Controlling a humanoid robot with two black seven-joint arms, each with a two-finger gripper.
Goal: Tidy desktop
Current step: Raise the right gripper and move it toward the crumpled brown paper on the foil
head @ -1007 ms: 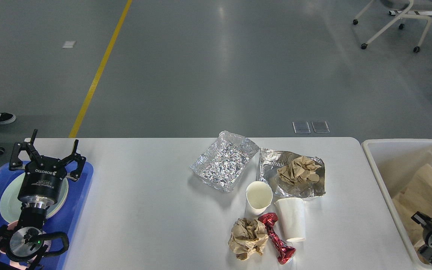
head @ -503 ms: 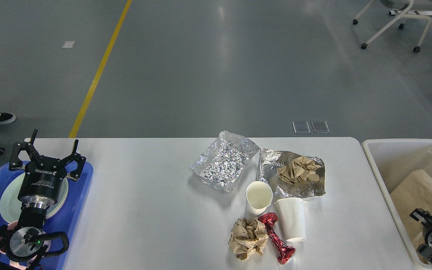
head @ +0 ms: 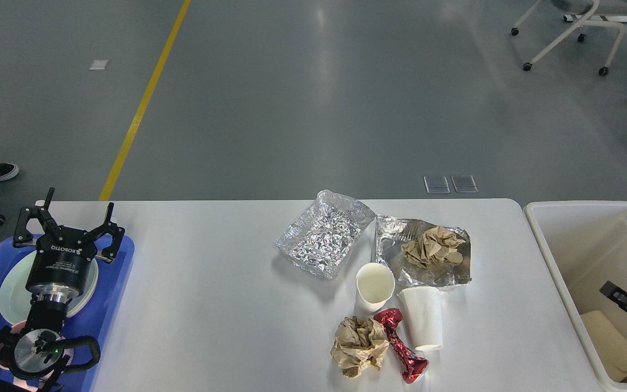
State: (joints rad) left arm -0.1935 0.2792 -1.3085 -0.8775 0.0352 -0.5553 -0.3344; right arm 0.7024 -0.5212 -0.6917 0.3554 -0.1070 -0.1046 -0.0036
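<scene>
Right gripper (head: 615, 290) has moved up inside cream bin (head: 575, 256); brown paper seen there before has dropped lower. Its fingers too dark to separate, state cannot tell. Left gripper (head: 63, 224) unchanged over blue tray (head: 120, 261) and plate (head: 11, 280), fingers (head: 108, 234) spread wide, holding nothing. Between both grippers, white surface (head: 210, 305): brown paper ball (head: 360, 344), red wrapper (head: 400, 345), two cups (head: 374, 286), foil pieces (head: 324, 234) farther.
</scene>
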